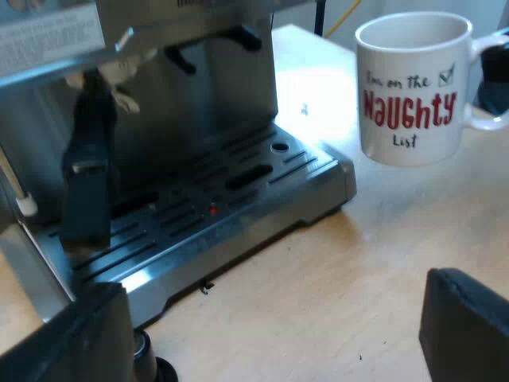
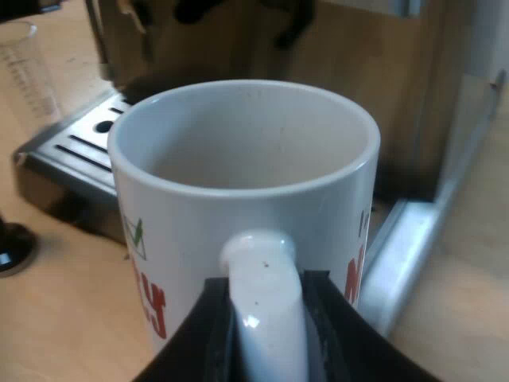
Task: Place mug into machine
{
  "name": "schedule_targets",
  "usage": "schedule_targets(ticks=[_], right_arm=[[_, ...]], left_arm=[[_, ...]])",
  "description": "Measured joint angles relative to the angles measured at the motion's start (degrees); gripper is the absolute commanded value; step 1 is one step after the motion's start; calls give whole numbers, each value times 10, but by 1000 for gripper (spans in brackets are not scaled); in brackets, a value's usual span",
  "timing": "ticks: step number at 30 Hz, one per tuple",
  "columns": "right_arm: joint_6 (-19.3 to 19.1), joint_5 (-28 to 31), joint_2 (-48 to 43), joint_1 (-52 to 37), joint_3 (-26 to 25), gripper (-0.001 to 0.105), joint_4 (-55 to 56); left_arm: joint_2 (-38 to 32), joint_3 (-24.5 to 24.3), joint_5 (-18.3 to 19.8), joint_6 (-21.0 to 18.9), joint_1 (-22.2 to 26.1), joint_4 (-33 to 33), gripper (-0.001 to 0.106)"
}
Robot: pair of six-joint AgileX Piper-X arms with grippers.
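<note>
A white mug (image 1: pixel 413 87) with red "Naughty" lettering is upright and empty beside the espresso machine (image 1: pixel 159 95), close to the corner of its drip tray (image 1: pixel 238 199). My right gripper (image 2: pixel 266 334) is shut on the mug's handle (image 2: pixel 262 294), one black finger on each side. Beyond the mug (image 2: pixel 246 159) are the drip tray (image 2: pixel 79 147) and the machine's front. I cannot tell whether the mug rests on the wooden table (image 1: pixel 358 263). My left gripper (image 1: pixel 270 350) is open and holds nothing, low over the table in front of the tray. The right gripper (image 1: pixel 495 79) shows dark at the mug's handle.
A dark handle (image 1: pixel 87 183) sticks out from the machine's front above the tray. A measuring glass (image 2: pixel 28 72) stands on the table beside the tray. A dark round base (image 2: pixel 12 247) sits near the tray's corner.
</note>
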Motion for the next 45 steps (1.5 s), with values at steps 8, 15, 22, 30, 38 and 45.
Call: schedule_targets(ticks=[8, 15, 22, 30, 38, 45], right_arm=[[4, 90, 92, 126, 0, 0, -87], [42, 147, 186, 180, 0, 0, -193], [55, 184, 266, 208, 0, 0, -307], [55, 204, 327, 222, -1, 0, -382], [55, 216, 384, 222, -25, 0, -426], [55, 217, 437, 222, -69, 0, -426]], left_arm=[[1, 33, 0, 15, 0, -61, 85], [5, 45, -1, 32, 0, -79, 85], [48, 49, 11, 34, 0, -115, 85], [67, 49, 24, 31, 0, -127, 85], [67, 49, 24, 26, 0, -127, 85], [67, 49, 33, 26, 0, -127, 85]])
